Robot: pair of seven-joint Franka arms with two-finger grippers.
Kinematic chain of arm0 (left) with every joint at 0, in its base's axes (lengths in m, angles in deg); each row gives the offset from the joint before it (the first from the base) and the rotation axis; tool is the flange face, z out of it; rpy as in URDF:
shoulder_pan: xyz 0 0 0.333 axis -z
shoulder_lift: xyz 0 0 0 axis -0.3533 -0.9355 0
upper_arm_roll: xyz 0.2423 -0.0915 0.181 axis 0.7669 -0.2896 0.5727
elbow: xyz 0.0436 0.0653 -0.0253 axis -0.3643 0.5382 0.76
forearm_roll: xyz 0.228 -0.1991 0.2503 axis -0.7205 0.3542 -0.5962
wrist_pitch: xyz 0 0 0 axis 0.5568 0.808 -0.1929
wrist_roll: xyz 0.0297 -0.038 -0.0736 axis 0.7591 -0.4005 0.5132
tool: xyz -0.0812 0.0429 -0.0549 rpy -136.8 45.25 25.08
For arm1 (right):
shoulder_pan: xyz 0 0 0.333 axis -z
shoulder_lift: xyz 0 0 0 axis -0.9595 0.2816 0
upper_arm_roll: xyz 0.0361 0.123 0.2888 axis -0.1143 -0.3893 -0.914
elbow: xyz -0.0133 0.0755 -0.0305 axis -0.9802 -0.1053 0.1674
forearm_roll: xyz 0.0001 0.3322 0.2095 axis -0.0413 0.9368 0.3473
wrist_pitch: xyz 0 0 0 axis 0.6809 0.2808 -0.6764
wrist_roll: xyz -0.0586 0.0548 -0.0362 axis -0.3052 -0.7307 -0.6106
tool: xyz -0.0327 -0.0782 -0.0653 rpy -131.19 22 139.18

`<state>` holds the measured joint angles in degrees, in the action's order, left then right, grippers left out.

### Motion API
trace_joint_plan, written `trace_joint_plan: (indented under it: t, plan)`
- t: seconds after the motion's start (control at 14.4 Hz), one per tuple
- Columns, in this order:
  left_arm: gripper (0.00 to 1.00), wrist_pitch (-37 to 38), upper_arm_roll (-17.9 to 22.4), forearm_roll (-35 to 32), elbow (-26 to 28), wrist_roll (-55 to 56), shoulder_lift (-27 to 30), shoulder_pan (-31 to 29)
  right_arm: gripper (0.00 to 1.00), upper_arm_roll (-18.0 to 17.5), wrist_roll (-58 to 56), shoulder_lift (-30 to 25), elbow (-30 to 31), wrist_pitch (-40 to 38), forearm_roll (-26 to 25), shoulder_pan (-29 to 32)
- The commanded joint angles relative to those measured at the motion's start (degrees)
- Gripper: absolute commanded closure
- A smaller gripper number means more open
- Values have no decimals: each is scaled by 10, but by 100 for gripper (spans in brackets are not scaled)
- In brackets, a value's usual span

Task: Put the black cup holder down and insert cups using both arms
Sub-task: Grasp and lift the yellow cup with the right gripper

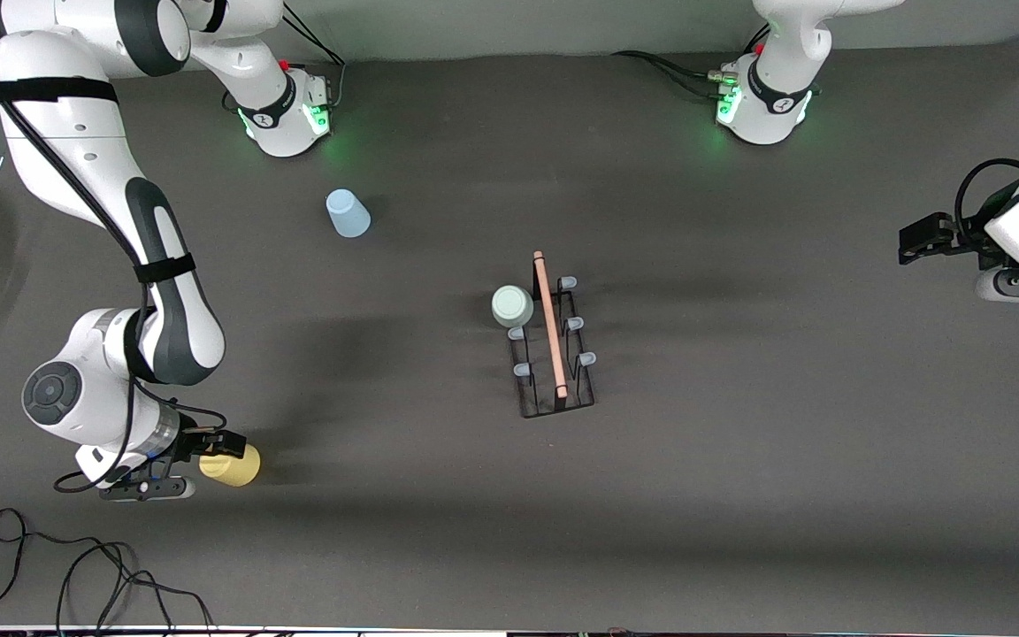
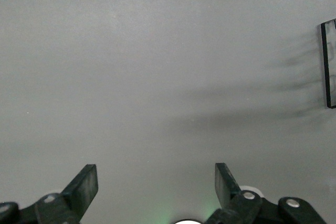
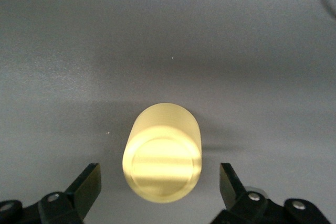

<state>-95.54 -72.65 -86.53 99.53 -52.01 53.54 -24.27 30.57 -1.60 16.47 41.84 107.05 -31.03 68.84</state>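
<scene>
While the left gripper (image 2: 156,190) waited wide open and empty, the right gripper (image 3: 160,187) hung spread over the small yellow tapered plastic cup (image 3: 161,153) standing upside down below its fingers, best centred before closing gently.

Even overhead light, soft shadows on the dark table (image 1: 739,495); green base glow; yellow cup (image 3: 161,153) glary, slightly soft.
</scene>
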Motion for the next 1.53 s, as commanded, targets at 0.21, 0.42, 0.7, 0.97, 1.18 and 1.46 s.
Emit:
trace_joint_plan:
  t: [0.21, 0.42, 0.7, 0.97, 1.18, 1.46]
  plan:
    - [1, 7, 0, 3, 3, -2, 7, -1, 58, -5, -42, 23, -27, 15, 12, 7]
    - [1, 7, 0, 4, 3, -2, 7, -1, 64, -5, -47, 8, -52, -31, 10, 3]
    - [1, 7, 0, 4, 3, -2, 7, -1, 64, -5, -17, -58, -99, -201, 10, -15]
    - [1, 7, 0, 4, 2, -2, 7, -1, 64, -1, 168, -120, -100, -288, 4, -115]
    - [1, 7, 0, 4, 3, -2, 7, -1, 64, -1, 356, -128, -104, -291, 4, -216]
    - [1, 7, 1, 4, 3, -2, 7, -2, 64, -2, 572, -76, -182, -290, -11, -328]
